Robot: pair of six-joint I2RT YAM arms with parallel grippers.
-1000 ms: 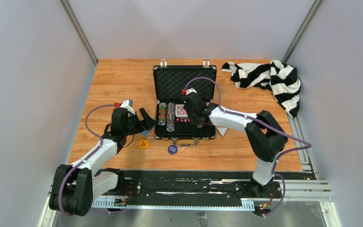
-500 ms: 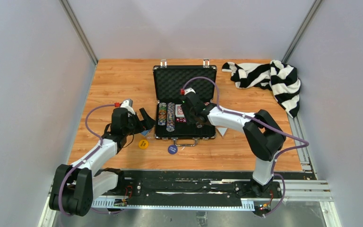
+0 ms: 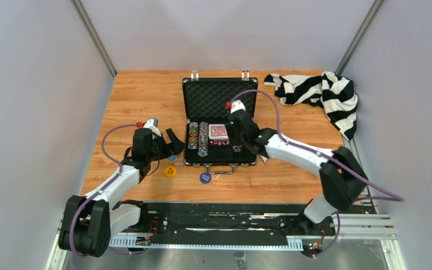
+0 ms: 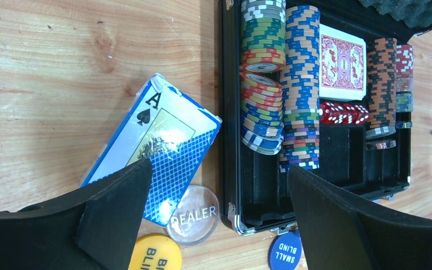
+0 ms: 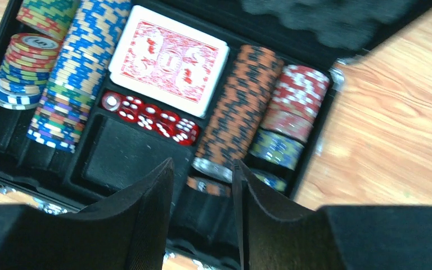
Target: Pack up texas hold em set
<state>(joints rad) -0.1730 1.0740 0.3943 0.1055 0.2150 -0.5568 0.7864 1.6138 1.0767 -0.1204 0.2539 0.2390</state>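
Briefcase (image 3: 219, 97): black, foam-lined, lay open at mid-table, lid raised at the far side; poker chips (image 4: 301, 84) in rows, a red-backed card deck (image 5: 169, 59) and red dice (image 5: 152, 117) sat in its tray. Your right gripper (image 5: 202, 169) hung over the tray's near right part, fingers (image 5: 140, 219) a little apart, clamped on nothing; the orange-and-black chip row (image 5: 236, 101) ended just beyond the tips. Your left gripper (image 4: 219, 171) stood spread wide at the case's left wall; the blue card deck (image 4: 152, 149) lay on the table by one finger (image 4: 112, 219), its corner meeting the DEALER button (image 4: 193, 215); the yellow button (image 4: 149, 253) and SMALL BLIND button (image 4: 286, 250) lay by the case's near edge.
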